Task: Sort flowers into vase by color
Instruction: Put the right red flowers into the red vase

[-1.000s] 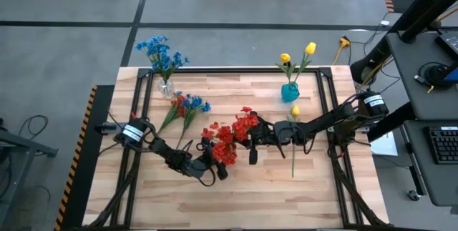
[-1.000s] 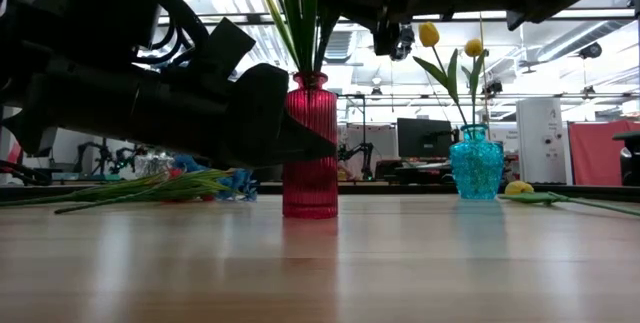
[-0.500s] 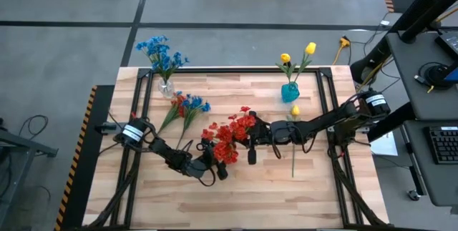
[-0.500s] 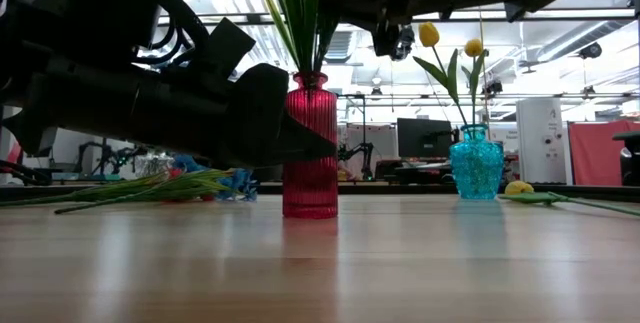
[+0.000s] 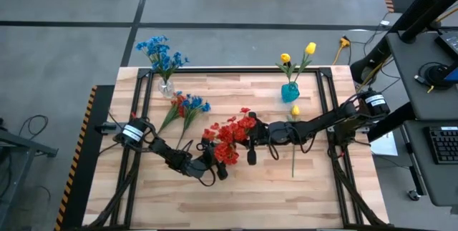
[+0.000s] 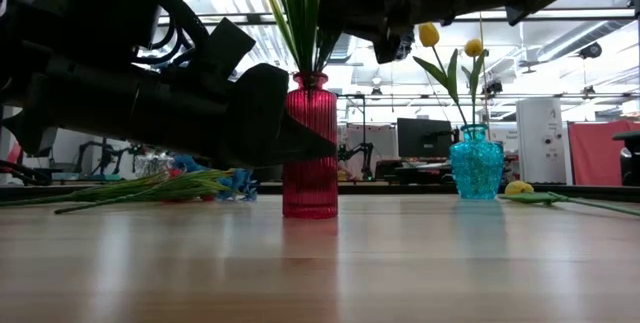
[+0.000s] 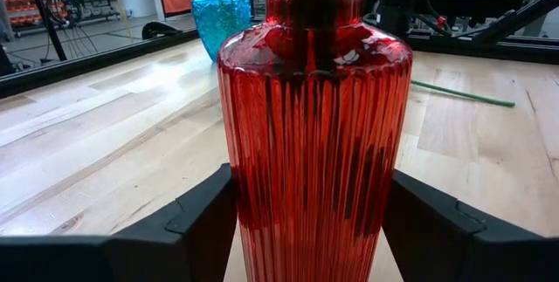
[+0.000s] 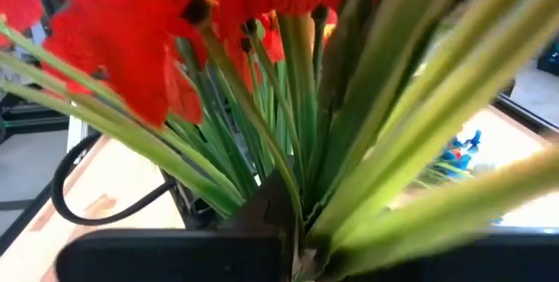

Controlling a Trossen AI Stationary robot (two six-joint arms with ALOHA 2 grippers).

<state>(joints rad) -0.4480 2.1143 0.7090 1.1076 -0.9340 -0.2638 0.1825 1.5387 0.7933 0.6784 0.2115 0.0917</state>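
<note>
The left gripper (image 7: 310, 230) is closed around the middle of the red vase (image 7: 314, 142) near the table's middle front, steadying it; ribbed glass is probably slick and breakable, so a mid-body hold suits it. The right gripper (image 5: 252, 135) clamps a bunch of red flowers (image 5: 229, 136) by the stems, just above the vase mouth. These sprigs look light, with springy stems, best taken below the blooms. Beyond lie blue flowers (image 5: 187, 106) flat on the table (image 5: 236, 195), one yellow flower (image 5: 294, 127) flat, and a blue vase (image 5: 290, 91) holding yellow ones. The red blooms hide the vase mouth from above, so whether the stems sit inside is unclear.
</note>
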